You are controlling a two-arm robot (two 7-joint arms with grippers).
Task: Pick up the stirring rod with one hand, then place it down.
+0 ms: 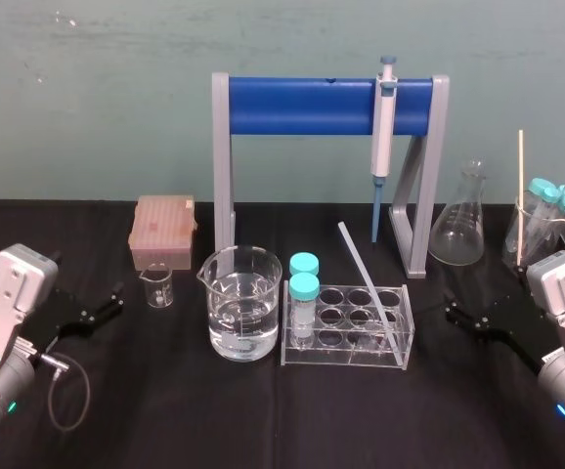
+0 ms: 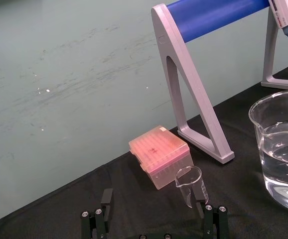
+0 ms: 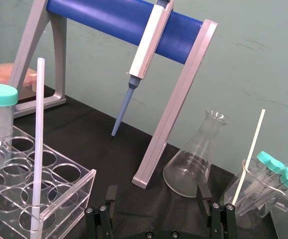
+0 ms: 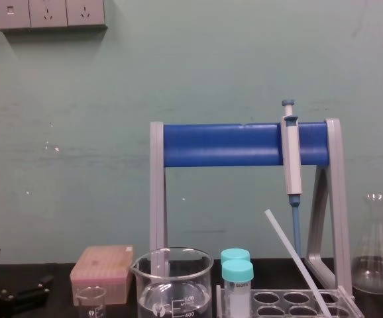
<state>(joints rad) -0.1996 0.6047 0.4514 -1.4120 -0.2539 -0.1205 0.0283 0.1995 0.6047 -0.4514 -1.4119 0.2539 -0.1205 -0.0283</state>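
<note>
The stirring rod (image 1: 366,278) is a thin whitish translucent stick. It leans tilted in the clear test-tube rack (image 1: 392,360), lower end in a right-hand well, top pointing back-left; I see the rod (image 3: 37,144) (image 4: 297,262) in the right wrist and chest views too. My right gripper (image 1: 463,315) (image 3: 158,196) hovers low over the black table right of the rack, open and empty, a hand's width from the rod. My left gripper (image 1: 102,305) (image 2: 154,204) rests open at the far left, near a small beaker (image 1: 157,286).
A large beaker of water (image 1: 243,303) and two teal-capped tubes (image 1: 304,293) stand left of the rod. Behind is a blue-barred stand (image 1: 312,106) holding a pipette (image 1: 384,127). A pink tip box (image 1: 163,230), a conical flask (image 1: 458,230) and a beaker with a thin stick (image 1: 520,195) flank it.
</note>
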